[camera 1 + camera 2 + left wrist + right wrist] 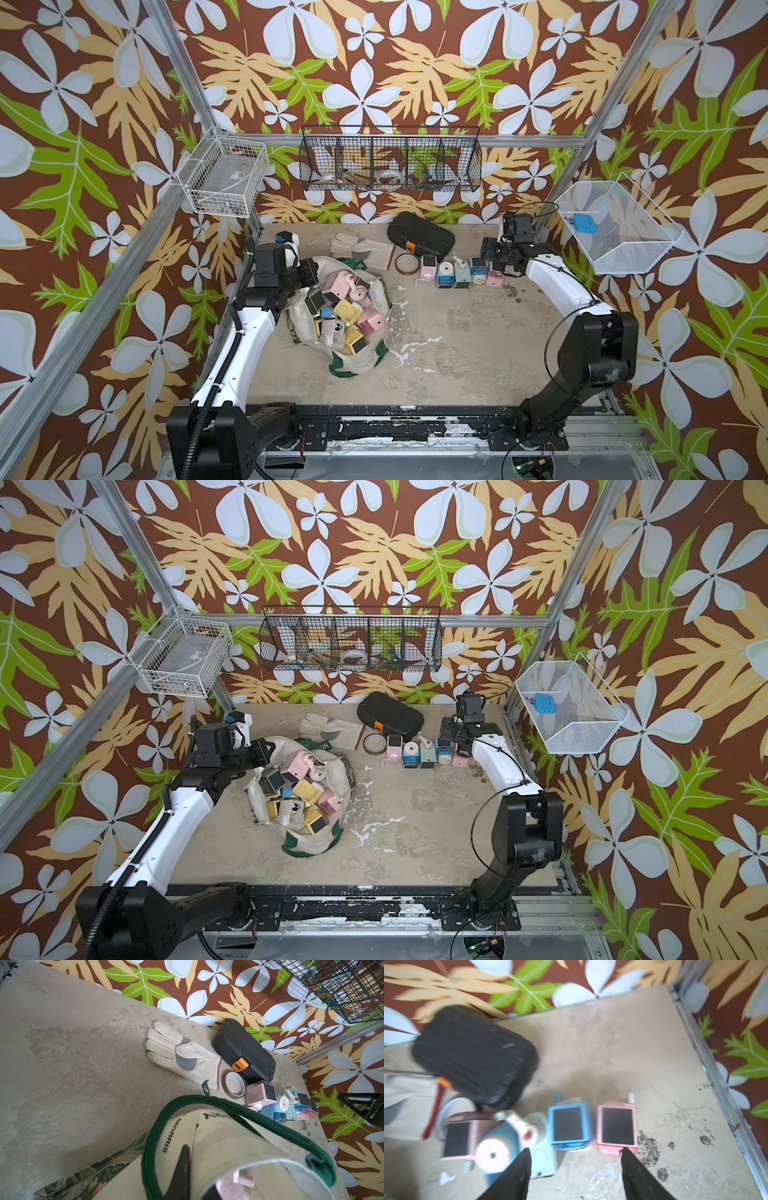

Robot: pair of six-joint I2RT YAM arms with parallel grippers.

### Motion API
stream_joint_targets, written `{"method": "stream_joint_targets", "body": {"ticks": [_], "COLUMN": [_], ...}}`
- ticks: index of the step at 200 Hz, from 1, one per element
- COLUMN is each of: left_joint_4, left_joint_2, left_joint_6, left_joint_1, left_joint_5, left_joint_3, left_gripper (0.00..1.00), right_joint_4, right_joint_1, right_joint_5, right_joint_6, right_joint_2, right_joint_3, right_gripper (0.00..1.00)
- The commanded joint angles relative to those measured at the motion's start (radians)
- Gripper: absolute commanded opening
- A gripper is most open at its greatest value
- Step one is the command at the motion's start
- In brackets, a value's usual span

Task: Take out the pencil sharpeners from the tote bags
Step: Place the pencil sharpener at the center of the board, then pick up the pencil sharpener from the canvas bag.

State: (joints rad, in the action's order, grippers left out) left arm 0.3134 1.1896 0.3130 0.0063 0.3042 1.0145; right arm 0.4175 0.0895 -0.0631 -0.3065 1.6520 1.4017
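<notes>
Left gripper is pinched shut on the canvas rim of the tote bag, which sits at about 9 o'clock on the table. The wrist view shows one dark finger pressed against the cloth beside the "MORRIS" lettering. I judge this hold props the mouth open so the heap of pencil sharpeners inside is reachable.

Right gripper hangs with its jaws wide and nothing between them. It is over the row of five sharpeners standing at 1 o'clock, nearest the pink end sharpener.

The row is hemmed in only at its left end and behind. The tape roll lies just beside its 9 o'clock end, and the black case sits behind at 12. The glove lies at 11.

Free room lies toward 3 o'clock, up to the metal edge rail. There is also bare table from the centre to 5 o'clock.
</notes>
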Motion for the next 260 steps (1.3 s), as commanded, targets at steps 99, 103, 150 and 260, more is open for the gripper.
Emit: {"method": "stream_joint_targets", "body": {"ticks": [99,103,150,260], "left_joint_4": [-0.042,-0.042,-0.042,-0.045], "left_joint_2": [-0.016,-0.015,-0.019,-0.022], "left_joint_6": [0.027,0.026,0.030,0.031], "left_joint_1": [0.005,0.005,0.004,0.005], "left_joint_5": [0.011,0.010,0.017,0.015], "left_joint_3": [0.002,0.001,0.001,-0.001], "left_gripper": [0.00,0.00,0.00,0.00], "right_joint_4": [-0.402,-0.422,-0.545,-0.602], "right_joint_1": [0.559,0.566,0.738,0.959], "right_joint_5": [-0.136,-0.121,-0.044,0.012], "right_joint_6": [0.116,0.120,0.222,0.307], "right_joint_2": [-0.485,-0.490,-0.490,-0.270], "right_joint_3": [-0.381,-0.396,-0.466,-0.432], "right_gripper": [0.67,0.67,0.64,0.60]}}
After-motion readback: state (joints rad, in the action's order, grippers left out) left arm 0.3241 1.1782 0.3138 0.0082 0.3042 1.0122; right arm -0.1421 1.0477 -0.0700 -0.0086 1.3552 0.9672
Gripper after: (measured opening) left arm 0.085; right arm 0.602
